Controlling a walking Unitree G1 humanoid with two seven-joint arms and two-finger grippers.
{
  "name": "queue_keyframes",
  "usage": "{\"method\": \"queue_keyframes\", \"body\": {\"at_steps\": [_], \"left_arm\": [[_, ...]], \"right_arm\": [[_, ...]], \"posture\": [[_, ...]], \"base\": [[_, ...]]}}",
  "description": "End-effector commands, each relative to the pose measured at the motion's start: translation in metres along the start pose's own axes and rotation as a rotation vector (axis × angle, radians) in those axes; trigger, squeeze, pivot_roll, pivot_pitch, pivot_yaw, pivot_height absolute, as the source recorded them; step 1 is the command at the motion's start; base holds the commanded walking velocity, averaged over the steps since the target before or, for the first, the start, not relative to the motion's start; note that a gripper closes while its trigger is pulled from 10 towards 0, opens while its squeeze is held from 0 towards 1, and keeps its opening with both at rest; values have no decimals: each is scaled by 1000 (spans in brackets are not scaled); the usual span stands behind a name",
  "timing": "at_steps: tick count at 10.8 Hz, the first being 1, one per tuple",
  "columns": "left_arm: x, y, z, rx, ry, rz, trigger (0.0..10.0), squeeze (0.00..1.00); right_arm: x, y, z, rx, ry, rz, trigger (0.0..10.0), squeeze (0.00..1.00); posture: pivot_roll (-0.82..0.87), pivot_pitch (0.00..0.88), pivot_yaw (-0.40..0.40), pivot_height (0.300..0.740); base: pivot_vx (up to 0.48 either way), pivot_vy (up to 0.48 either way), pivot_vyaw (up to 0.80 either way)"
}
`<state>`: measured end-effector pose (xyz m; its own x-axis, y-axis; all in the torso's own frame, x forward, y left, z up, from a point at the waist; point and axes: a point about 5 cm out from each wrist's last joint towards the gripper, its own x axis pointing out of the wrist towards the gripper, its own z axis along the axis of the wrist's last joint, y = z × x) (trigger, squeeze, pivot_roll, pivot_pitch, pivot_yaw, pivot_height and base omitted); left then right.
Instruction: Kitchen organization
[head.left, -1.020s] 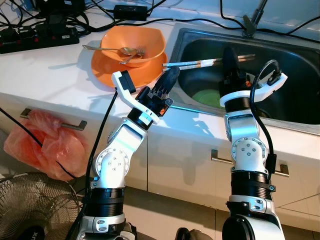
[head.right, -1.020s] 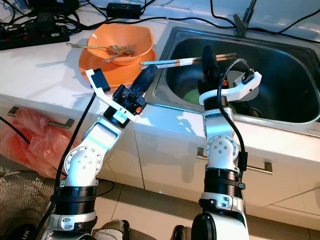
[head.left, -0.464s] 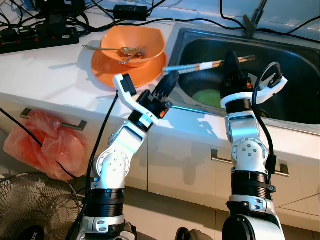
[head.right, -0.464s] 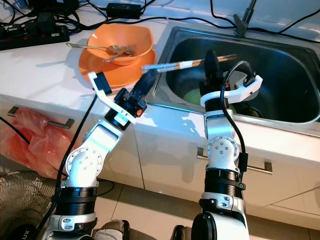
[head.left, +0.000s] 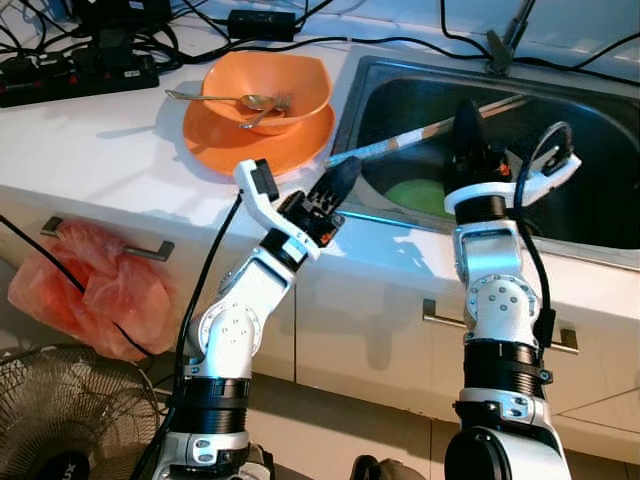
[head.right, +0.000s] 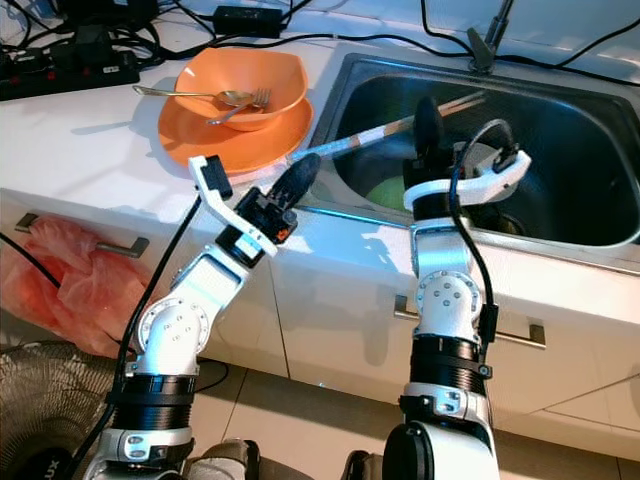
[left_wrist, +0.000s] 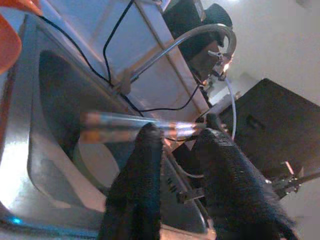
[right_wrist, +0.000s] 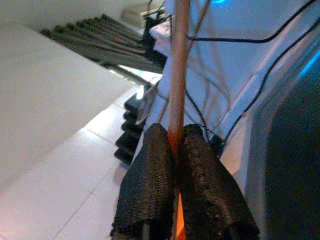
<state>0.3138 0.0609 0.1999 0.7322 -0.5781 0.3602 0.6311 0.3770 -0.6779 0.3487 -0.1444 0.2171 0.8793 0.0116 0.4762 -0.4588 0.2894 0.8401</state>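
Observation:
A pair of chopsticks (head.left: 400, 140) with a white band slants in the air across the sink's (head.left: 600, 150) left rim, far end higher. My right gripper (head.left: 466, 112) points forward, about level, over the sink, shut on their brownish far part; the right wrist view shows the chopsticks (right_wrist: 178, 60) pinched between its fingers (right_wrist: 150, 165). My left gripper (head.left: 338, 172) reaches over the counter edge to the chopsticks' near end. In the left wrist view its fingers (left_wrist: 145, 160) stand apart, with the chopsticks (left_wrist: 107, 120) running crosswise just beyond the tips.
An orange bowl (head.left: 265, 85) holding a spoon and fork (head.left: 245, 100) sits on an orange plate (head.left: 215, 140) left of the sink. Something green (head.left: 410, 192) lies in the sink. Power strip (head.left: 70, 75) and cables line the back. A red bag (head.left: 90, 285) hangs from a handle; a fan (head.left: 60, 410) stands below.
The chopsticks have tilted from level to slanted: near end lower, far end higher. My left gripper dropped slightly towards the counter edge; my right gripper shifted a little right.

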Motion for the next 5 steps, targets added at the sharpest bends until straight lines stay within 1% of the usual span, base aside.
{"method": "queue_keyframes", "body": {"at_steps": [1, 3, 4, 5], "left_arm": [[1, -3, -5, 20, 29, -14, 10000, 1000], [2, -2, -6, 33, 40, -9, 10000, 1000], [2, -2, -7, 55, 52, -5, 10000, 1000], [3, -1, -8, 123, 74, 8, 10000, 1000]], "right_arm": [[4, 6, 0, 36, -38, 3, 0, 0], [6, 6, 3, 62, -64, -9, 0, 0], [6, 6, 5, 72, -76, -20, 0, 0], [8, 5, 9, 58, -97, -39, 0, 0]], "posture": [[219, 125, -21, 740], [219, 120, -21, 740], [218, 116, -21, 740], [221, 110, -22, 740]], "base": [[0, 0, 0], [0, 0, 0], [0, 0, 0], [0, 0, 0]]}}
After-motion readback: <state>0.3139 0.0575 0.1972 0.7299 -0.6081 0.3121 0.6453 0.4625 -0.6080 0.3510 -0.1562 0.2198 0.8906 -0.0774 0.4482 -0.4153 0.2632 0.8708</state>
